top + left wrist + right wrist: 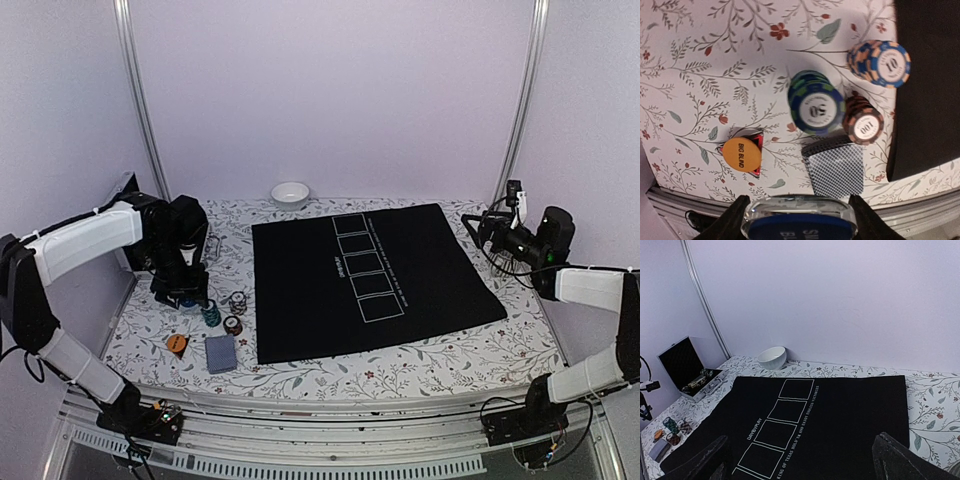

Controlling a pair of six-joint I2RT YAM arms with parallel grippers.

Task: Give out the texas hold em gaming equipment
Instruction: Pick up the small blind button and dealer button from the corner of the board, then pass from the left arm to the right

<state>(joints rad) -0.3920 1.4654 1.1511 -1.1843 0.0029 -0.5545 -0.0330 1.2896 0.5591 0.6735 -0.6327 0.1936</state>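
The left gripper (798,210), half closed, pinches the blue button disc (799,226) across its clear rim, which is light, stiff, probably slippery and best held across its full width, above the green chip stack (816,107) and card deck (834,169) on the desk (715,60); the right gripper (802,465) gapes empty.

The black mat (300,300) is looking like matt, felt-like cloth, giving back no shine. The tablecloth (420,365) under it is showing a smooth, flat flower print. The white bowl (290,193) is gleaming like glazed ceramic. The case (680,362) is showing a silvery metal rim and a dull black lining. The chips (816,107) are catching light on smooth, plastic-looking faces. The orange disc (741,154) is looking smooth and matt. The blue disc (799,225) is shining along a clear, glossy rim. The cards (834,170) are showing finely crosshatched, paper-like backs.
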